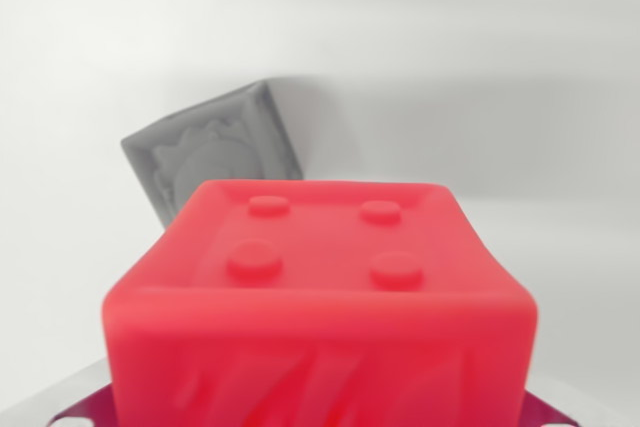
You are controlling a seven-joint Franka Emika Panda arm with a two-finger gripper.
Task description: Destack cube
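You are looking through the wrist view at a red cube (pixel 320 307) that is filling the lower half of the frame, very close to the lens and slightly out of focus. Its top face is showing 4 round studs arranged in a square, 2 toward 12 o'clock and 2 toward 6 o'clock. Its front face is carrying faint raised diagonal marks, too blurred to read.

Beyond the red cube, toward 11 o'clock, a grey cube (pixel 215 152) is lying on the white surface (pixel 520 67). It is turned at an angle, 1 corner pointing toward 12 o'clock, and its upper face is showing an embossed relief that you cannot identify at this sharpness. The red cube's far edge is overlapping the grey cube's near part in the picture; you cannot tell whether the 2 are touching or apart.

At the bottom corners, at 7 and 5 o'clock, dark magenta-tinted parts (pixel 80 412) are showing under the red cube; they are the gripper fingers.

The gripper fingers are closed on the red cube, gripping it.
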